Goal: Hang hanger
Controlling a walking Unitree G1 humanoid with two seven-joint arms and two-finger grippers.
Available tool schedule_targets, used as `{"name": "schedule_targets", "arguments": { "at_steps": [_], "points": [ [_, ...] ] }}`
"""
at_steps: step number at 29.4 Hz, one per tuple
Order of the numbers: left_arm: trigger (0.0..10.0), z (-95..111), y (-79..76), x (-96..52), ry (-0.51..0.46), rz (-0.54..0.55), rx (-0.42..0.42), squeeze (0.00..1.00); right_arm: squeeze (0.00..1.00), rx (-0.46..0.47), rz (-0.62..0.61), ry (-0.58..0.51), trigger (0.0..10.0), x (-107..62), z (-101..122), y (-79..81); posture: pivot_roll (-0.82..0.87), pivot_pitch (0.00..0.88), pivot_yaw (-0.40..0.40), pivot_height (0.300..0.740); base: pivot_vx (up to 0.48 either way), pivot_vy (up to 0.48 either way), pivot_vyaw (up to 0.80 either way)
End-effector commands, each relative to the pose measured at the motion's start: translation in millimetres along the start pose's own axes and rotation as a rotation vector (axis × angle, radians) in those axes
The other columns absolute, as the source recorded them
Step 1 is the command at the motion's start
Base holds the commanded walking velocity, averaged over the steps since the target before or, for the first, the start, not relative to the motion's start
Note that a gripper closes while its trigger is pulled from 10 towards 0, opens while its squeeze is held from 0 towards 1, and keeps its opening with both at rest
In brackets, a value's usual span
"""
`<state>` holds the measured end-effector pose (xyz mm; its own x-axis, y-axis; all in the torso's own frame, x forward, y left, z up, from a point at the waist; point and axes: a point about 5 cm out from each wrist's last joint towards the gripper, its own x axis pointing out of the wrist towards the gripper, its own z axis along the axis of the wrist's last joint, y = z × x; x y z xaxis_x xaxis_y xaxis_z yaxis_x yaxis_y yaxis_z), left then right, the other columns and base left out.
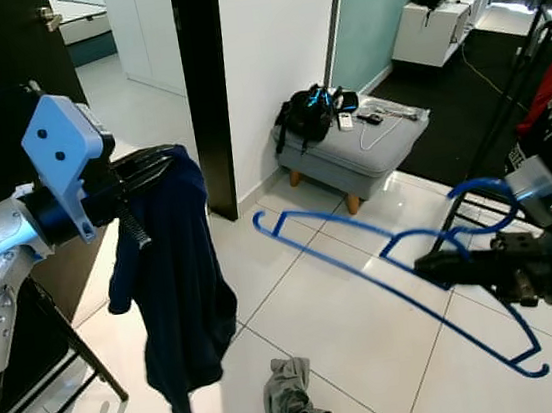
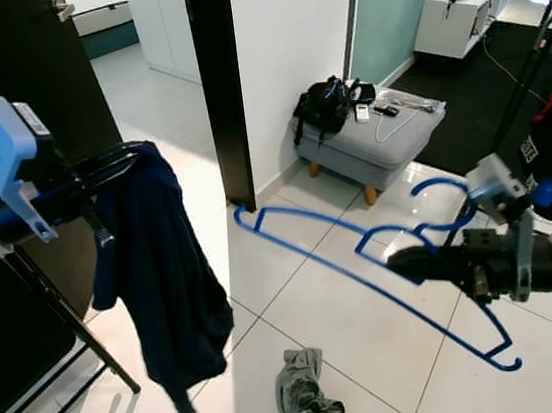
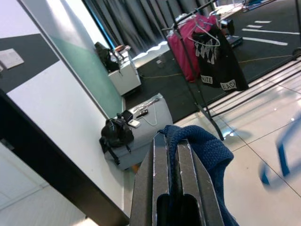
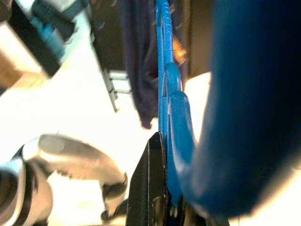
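Note:
A dark navy garment (image 1: 176,279) hangs in the air at the left, its top pinched in my left gripper (image 1: 158,165), which is shut on it. The cloth bulges over the black fingers (image 3: 160,179) in the left wrist view. At the right my right gripper (image 1: 434,266) is shut on a blue plastic hanger (image 1: 363,256), held flat and slanting above the floor, one end pointing toward the garment. The hanger's bar (image 4: 162,70) runs along the finger in the right wrist view.
A crumpled grey cloth (image 1: 292,402) lies on the white tiles below. A grey ottoman (image 1: 359,146) with a black bag stands by the wall. A clothes rack (image 3: 207,52) with hung garments stands on the right. A black frame (image 1: 71,342) stands at my left.

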<state>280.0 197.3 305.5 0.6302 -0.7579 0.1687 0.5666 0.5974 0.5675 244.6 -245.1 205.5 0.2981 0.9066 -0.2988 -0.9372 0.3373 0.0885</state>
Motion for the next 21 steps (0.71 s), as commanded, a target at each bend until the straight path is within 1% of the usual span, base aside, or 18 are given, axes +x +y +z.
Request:
{"name": "schedule_targets", "arguments": {
  "at_steps": [1, 4, 5, 8, 10, 15, 18, 21],
  "points": [
    [10.0, 8, 0.3, 1.2, -0.011, -0.023, 0.028, 0.0, 0.0, -0.047, 0.04, 0.038, 10.0, 8.3, 3, 4.0, 0.02, 0.0, -0.053, 0.74, 0.0, 0.0, 0.0],
    [10.0, 8, 0.3, 1.3, -0.01, -0.024, 0.029, 0.0, 0.0, -0.054, 0.055, 0.046, 10.0, 10.9, 3, 5.6, 0.02, 0.0, -0.053, 0.74, 0.0, 0.0, 0.0],
    [10.0, 8, -0.5, 1.5, -0.011, -0.026, 0.027, 0.0, 0.0, -0.081, 0.074, 0.063, 10.0, 17.1, 6, 7.8, 0.02, 0.0, -0.054, 0.74, 0.0, 0.0, 0.0],
    [10.0, 8, -0.8, 1.4, -0.012, -0.027, 0.026, 0.0, 0.0, -0.092, 0.077, 0.069, 10.0, 18.7, 7, 8.2, 0.02, 0.0, -0.054, 0.74, 0.0, 0.0, 0.0],
    [10.0, 10, -1.4, 1.8, -0.024, -0.033, 0.023, 0.0, 0.0, -0.116, 0.074, 0.068, 10.0, 21.5, 10, 7.4, 0.02, 0.0, -0.057, 0.74, 0.0, 0.0, 0.0],
    [10.0, 11, -2.1, 2.3, -0.03, -0.037, 0.021, 0.0, 0.0, -0.128, 0.072, 0.06, 10.0, 21.4, 13, 6.2, 0.02, 0.0, -0.056, 0.74, 0.0, 0.0, 0.0],
    [10.0, 11, -4.4, 3.6, -0.036, -0.046, 0.019, 0.0, 0.0, -0.139, 0.06, 0.012, 10.0, 14.5, 22, 5.3, 0.01, 0.0, -0.053, 0.74, 0.0, 0.0, 0.0],
    [10.0, 11, -4.8, 4.0, -0.038, -0.048, 0.018, 0.0, 0.0, -0.143, 0.048, -0.006, 10.0, 11.9, 25, 4.1, 0.01, 0.0, -0.053, 0.74, 0.0, 0.0, 0.0]
  ]
}}
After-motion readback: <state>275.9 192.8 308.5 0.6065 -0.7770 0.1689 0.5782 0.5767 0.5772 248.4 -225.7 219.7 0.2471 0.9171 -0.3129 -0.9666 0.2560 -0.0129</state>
